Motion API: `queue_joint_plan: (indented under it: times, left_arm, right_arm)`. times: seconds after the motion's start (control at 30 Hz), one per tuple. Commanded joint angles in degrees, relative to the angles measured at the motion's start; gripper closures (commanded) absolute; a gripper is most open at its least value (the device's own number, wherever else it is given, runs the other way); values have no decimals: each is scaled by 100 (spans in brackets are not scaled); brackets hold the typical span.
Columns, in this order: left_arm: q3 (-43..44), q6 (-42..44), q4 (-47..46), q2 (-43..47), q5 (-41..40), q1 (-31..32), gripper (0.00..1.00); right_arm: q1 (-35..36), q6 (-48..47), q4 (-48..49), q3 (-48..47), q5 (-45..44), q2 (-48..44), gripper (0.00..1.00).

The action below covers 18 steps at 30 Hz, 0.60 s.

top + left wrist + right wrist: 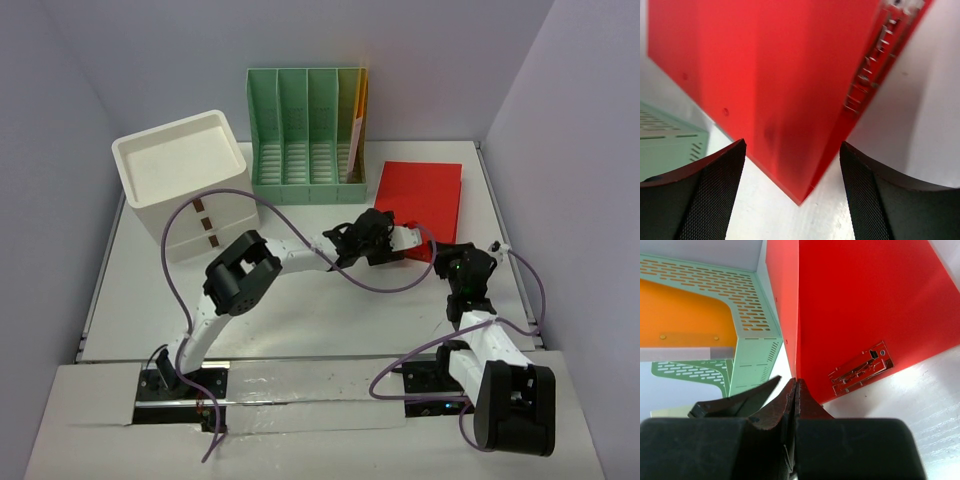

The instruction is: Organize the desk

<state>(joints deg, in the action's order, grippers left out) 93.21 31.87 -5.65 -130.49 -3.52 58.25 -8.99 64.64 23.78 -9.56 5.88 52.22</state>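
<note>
the desk (pixel 300 320) is the wide white top under everything. it is matte, smooth and rigid, so flat things should slide on it easily and be hard to get under. on its far right lies a red folder (pixel 425 190), just beside the green holder (pixel 305 130), with the drawer box (pixel 185 180) at the far left.

the left gripper (pixel 792 145) hangs over the folder's near corner with its fingers spread wide and that corner between them. the right gripper (pixel 792 390) sits at the same near edge with its fingers pressed together. the red edge runs down toward the tips, but i cannot tell whether they pinch it.

the folder looks thin, light and fairly stiff, with a glossy cover that seems likely to slip in a weak pinch. a metal clip (pixel 860 369) shows near one edge. the best hold is probably a free corner or the near edge, perhaps nudged so a finger gets beneath, then pinched firmly across its thickness.
</note>
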Motion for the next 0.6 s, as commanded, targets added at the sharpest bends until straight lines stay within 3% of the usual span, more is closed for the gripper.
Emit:
queue_joint_plan:
  times: [0.0, 0.33, 0.47, 0.5, 0.57]
  left_arm:
    - [98, 239, -980, -165, -627, 96, 20]
    - [-224, 1092, -2054, -617, -1160, 266, 38]
    - [-144, 1146, -2195, -786, -1289, 292, 52]
    - [-106, 1158, -2195, -812, -1298, 292, 61]
    - [-66, 1172, -2199, -859, -1344, 292, 90]
  right_arm:
    - [-32, 16, 276, -134, 71, 5, 100]
    - [-32, 31, 276, -204, 159, 61, 100]
    - [-32, 33, 294, -224, 221, 128, 100]
    - [-32, 25, 288, -222, 221, 131, 100]
    - [-32, 9, 276, -213, 229, 136, 100]
